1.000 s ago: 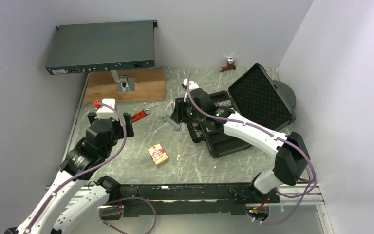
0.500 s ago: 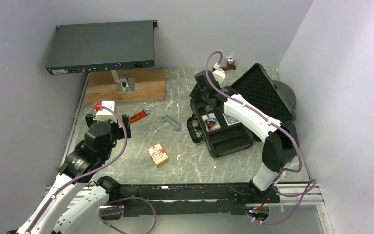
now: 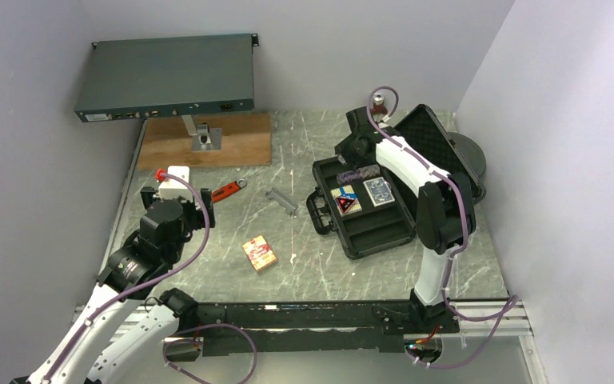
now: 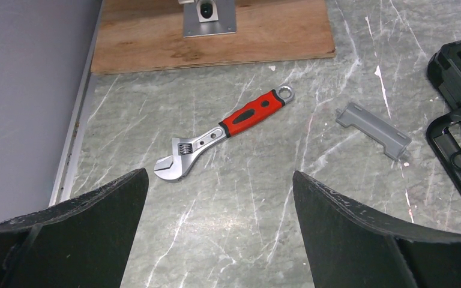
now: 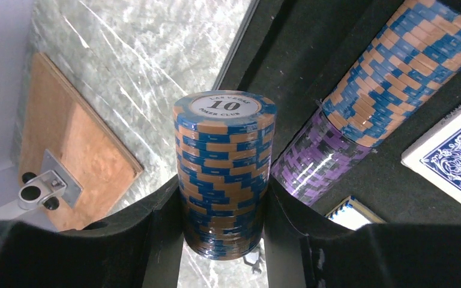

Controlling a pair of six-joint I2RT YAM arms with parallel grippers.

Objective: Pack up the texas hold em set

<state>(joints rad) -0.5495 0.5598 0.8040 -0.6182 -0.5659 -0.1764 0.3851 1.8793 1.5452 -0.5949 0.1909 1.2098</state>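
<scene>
Texas hold em set: the black case (image 3: 372, 232) lies open on the right half of the table, its lid (image 3: 428, 156) standing up on the far side.
Already in the case: a blue card box (image 3: 379, 190) and a blue-yellow card box (image 3: 346, 200) lie side by side, and two stacks of chips (image 5: 390, 78) lie end to end in one far slot.
What has changed: one second ago my right arm was higher, just off the left edge of the case. Now it is stretched to the far end, above the chip slots.
Right gripper (image 5: 224, 234): about half closed, holding an upright stack of blue-and-orange chips (image 5: 223, 174) marked 10, one finger on each side.
Meaning for the task: I judge that the stack is now in position for placing. It hangs just beside the row and is not yet in a slot.
Left gripper (image 4: 217, 180): spread wide and holding nothing, above the red-handled wrench (image 4: 225, 137), in the same place as before.
Still outside: the red-orange card box (image 3: 260, 253) lies on the table, well apart from the case, and a grey plastic strip (image 4: 373, 129) lies near the handle.
</scene>
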